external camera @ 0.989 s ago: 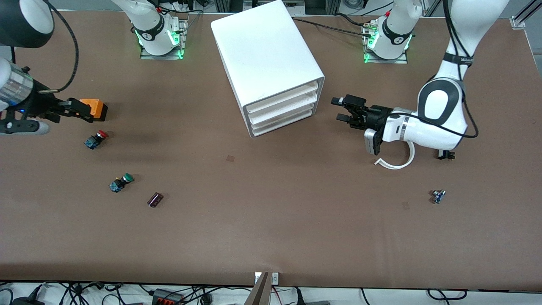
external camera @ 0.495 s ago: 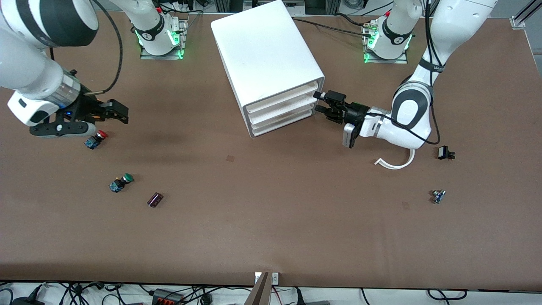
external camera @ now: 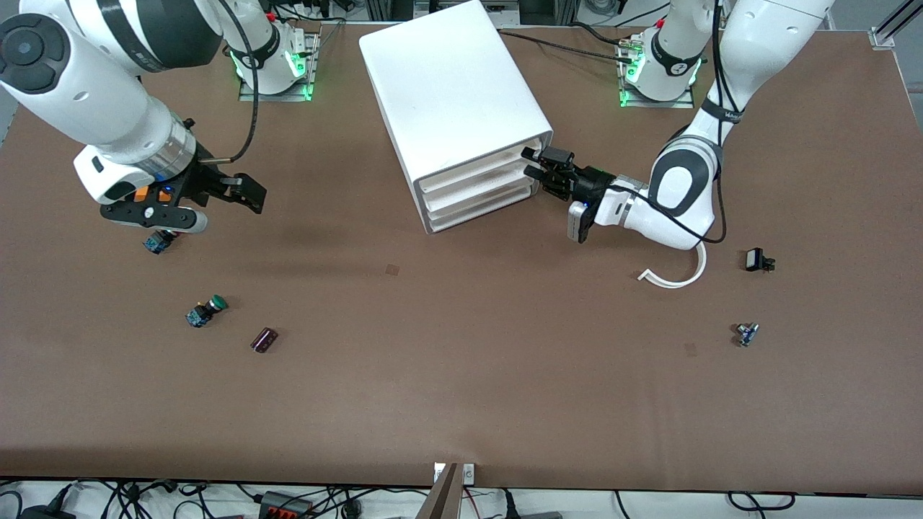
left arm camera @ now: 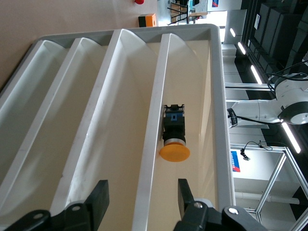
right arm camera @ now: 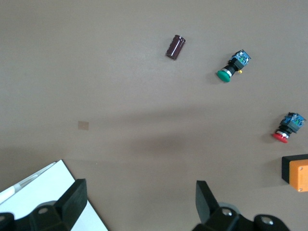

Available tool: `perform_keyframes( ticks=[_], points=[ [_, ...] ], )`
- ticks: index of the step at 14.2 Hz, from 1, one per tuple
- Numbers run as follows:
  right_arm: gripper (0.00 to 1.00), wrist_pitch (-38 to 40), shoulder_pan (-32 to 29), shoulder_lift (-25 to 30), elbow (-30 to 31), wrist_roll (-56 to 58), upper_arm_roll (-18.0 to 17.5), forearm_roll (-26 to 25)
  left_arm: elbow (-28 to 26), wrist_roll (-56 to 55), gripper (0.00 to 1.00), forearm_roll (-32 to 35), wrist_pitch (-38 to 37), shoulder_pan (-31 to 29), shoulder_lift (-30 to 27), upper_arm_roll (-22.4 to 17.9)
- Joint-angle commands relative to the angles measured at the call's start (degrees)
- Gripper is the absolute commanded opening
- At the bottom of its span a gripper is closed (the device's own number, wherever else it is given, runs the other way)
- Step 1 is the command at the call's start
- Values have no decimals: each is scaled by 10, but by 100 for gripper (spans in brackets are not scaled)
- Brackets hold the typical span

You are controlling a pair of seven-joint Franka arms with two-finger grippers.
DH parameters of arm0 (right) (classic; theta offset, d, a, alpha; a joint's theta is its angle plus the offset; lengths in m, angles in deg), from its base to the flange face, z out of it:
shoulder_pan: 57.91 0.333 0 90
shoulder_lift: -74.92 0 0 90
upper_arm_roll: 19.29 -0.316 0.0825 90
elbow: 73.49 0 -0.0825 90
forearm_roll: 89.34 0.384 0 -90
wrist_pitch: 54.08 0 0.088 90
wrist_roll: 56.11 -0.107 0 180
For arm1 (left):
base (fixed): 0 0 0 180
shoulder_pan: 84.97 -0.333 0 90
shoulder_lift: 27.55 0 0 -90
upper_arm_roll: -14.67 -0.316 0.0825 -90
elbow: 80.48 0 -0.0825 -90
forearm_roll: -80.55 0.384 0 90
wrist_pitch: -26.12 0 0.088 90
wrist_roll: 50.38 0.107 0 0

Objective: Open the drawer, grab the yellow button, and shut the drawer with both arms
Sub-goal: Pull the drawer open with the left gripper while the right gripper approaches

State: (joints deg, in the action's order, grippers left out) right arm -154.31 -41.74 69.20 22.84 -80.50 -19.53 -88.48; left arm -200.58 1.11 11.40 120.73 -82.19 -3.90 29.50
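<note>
The topmost shallow white plastic tray drawer (external camera: 482,167) sits flush in the big white boxy cabinet (external camera: 451,94) — closed. The left wrist view shows the small push-button (left arm camera: 173,134) — round orange cap, dark black-blue body — lying on its side inside that top tray, beside its wall

From my remote seat, the whole scene is basically one big brown table (external camera: 461,404) with a matte top, a couple of small darker square marks on it. Along the edge nearest the front camera I see a strip of pale floor with tangled black cables (external camera: 130,497) and a power strip (external camera: 285,504). Through the left wrist view there's a lab room with bright ceiling light strips (left arm camera: 255,74) and aluminium framing (left arm camera: 272,180).
</note>
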Motion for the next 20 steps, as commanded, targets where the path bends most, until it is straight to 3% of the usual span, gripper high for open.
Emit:
perform_keyframes(
  ticks=[1,2,4,6,13,17,20],
  points=[
    [100,10,4,-12,-15,-15,3,5,-16,38,61,-20,6,1,-4,1],
    [100,10,7,-12,-15,-18,3,5,-16,48,52,-20,6,1,-3,1],
    [100,9,9,-11,-16,-27,3,6,-16,53,22,-20,6,1,-2,1],
    [100,5,7,-11,-18,-36,3,7,-15,53,6,-20,6,8,-2,1],
    [100,8,33,-28,-54,-43,3,6,-7,51,2,-16,4,5,-2,0],
    [100,7,62,-39,-61,-122,3,5,33,44,2,-9,4,1,10,-10],
    [100,5,87,-56,-76,-178,3,6,101,41,2,48,3,-2,53,-37]
  ],
)
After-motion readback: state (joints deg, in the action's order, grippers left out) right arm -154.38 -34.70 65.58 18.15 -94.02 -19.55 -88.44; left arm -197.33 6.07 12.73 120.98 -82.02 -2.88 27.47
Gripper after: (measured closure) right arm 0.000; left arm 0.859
